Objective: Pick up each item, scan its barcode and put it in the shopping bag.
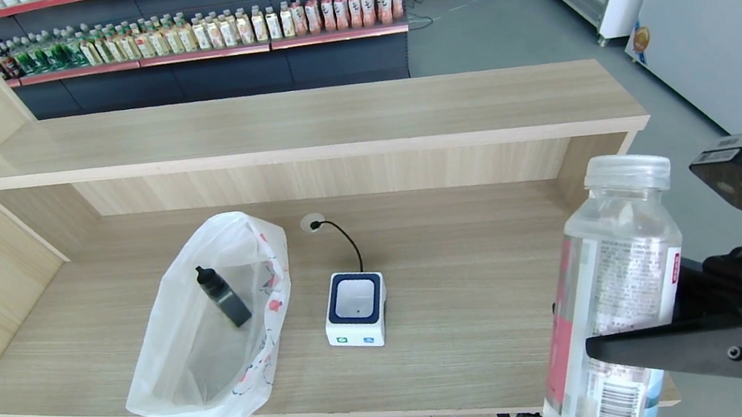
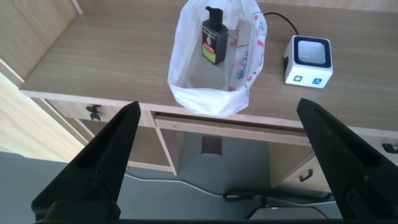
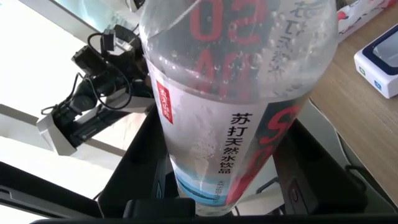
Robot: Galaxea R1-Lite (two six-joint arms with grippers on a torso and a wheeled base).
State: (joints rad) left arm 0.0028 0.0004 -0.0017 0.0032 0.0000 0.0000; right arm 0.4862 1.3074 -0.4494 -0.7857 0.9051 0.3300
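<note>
The counter [image 1: 472, 296], across the middle of the head view, is pale wood-grain board, matt and smooth. Left of centre, the bag [image 1: 174, 370] is thin milky plastic, crinkled and faintly shiny; the pump bottle [image 1: 224, 298] inside is dark matt plastic. The scanner [image 1: 356, 308] at centre is glossy white plastic with a dark glassy window. At lower right, the bottle [image 1: 612, 319] is clear glossy plastic with a ribbed translucent cap [image 1: 628, 171].

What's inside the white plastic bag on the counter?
One dark bottle with a black cap leans inside the shopping bag. The bag's crumpled near wall covers part of its bottom.
</note>
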